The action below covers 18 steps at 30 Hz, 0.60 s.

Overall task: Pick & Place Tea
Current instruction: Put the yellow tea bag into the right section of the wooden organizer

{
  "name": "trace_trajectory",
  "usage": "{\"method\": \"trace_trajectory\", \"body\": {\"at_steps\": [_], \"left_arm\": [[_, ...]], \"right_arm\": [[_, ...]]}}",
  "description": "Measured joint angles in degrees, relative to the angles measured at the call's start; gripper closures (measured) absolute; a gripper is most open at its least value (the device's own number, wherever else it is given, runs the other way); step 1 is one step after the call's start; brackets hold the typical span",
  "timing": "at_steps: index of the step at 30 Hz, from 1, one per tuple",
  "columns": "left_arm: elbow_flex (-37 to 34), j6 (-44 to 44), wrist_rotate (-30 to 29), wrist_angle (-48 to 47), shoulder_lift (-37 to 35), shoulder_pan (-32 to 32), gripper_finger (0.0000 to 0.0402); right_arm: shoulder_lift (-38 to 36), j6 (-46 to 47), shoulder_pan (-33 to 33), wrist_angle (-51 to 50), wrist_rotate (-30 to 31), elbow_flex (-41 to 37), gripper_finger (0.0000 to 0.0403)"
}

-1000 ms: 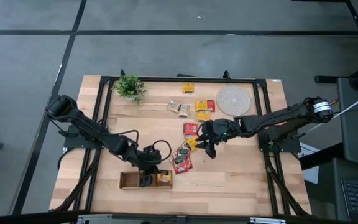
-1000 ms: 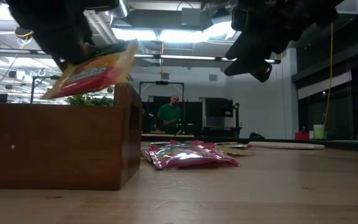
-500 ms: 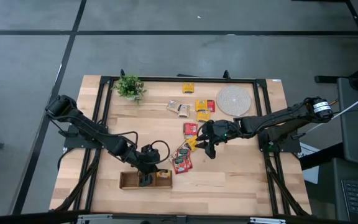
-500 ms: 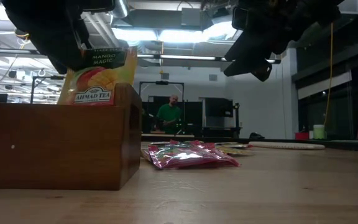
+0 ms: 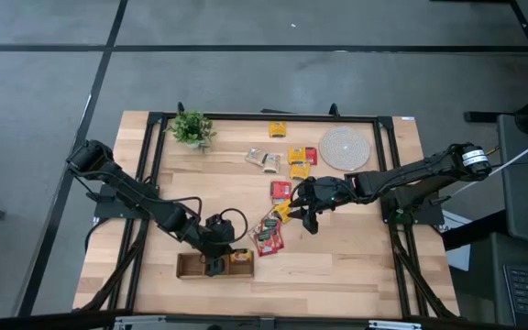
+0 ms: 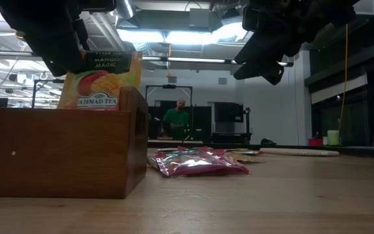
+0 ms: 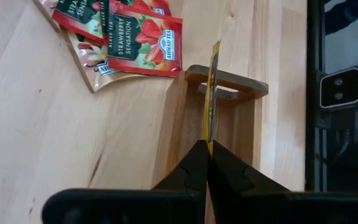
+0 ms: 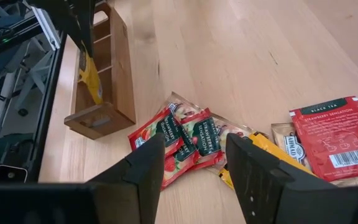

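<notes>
Sachet [image 7: 211,93] lowered into tray [image 7: 241,118] — clamped between left jaws.

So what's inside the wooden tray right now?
The left hand holds a yellow mango sachet upright in the wooden tray's end compartment. The arm covers the middle compartment; the other end compartment is empty.

The flat square yellow-orange paper tea sachet [image 6: 100,81] carries a dark green band lettered in white, a red-and-orange mango picture and a white brand line. The long brown wooden three-compartment tray [image 5: 191,267] sits on the pale light-wood bench [image 5: 337,266]. The red strawberry sachets [image 8: 182,140] have dark green label panels. The round woven mat [image 5: 344,147] is pale grey-white. Both arms are black, as is the left end effector [image 7: 207,163].
</notes>
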Motion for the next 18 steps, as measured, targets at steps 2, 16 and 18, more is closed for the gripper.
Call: {"method": "trace_trajectory", "body": {"at_steps": [2,16,18], "left_arm": [[0.0,-0.5,-0.1,0.0,0.0,-0.4,0.0399],[0.0,-3.0,-1.6,0.0,0.0,-2.0,0.0399],[0.0,-3.0,-1.7,0.0,0.4,-2.0,0.0398]], "right_arm": [[0.0,-0.1,0.0,0.0,0.0,0.0,0.0231],[0.0,-0.2,0.0,0.0,0.1,0.0,0.0231],[0.0,-0.2,0.0,0.0,0.0,0.0,0.0231]]}}
